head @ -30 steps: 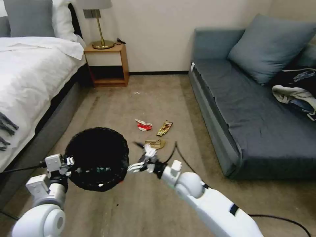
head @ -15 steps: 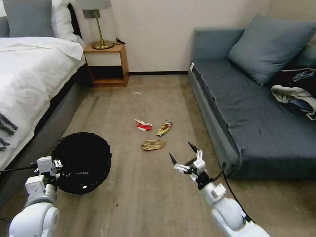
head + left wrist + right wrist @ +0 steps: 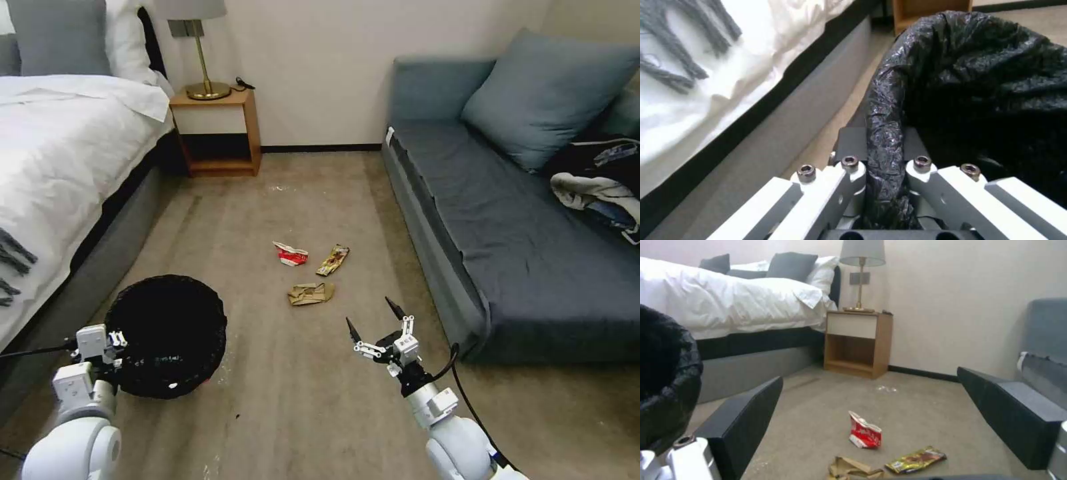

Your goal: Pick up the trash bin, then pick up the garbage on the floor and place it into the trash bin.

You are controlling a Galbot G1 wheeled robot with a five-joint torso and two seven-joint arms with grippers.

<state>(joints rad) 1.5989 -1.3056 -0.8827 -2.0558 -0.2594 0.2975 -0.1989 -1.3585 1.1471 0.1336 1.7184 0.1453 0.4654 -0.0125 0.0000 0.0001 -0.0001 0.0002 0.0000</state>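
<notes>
Underfoot, tan carpet (image 3: pixel 313 400) runs between bed (image 3: pixel 60 153) and sofa (image 3: pixel 507 220).

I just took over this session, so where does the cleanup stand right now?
Bin pickup looks done: the left claw is shut on the rim of the trash bin. A greenish item shows inside the bin. In hand: the right claw hangs open near the floor litter. Left on the carpet: crumpled brown paper, red-and-white carton and gold-brown snack wrapper.
</notes>
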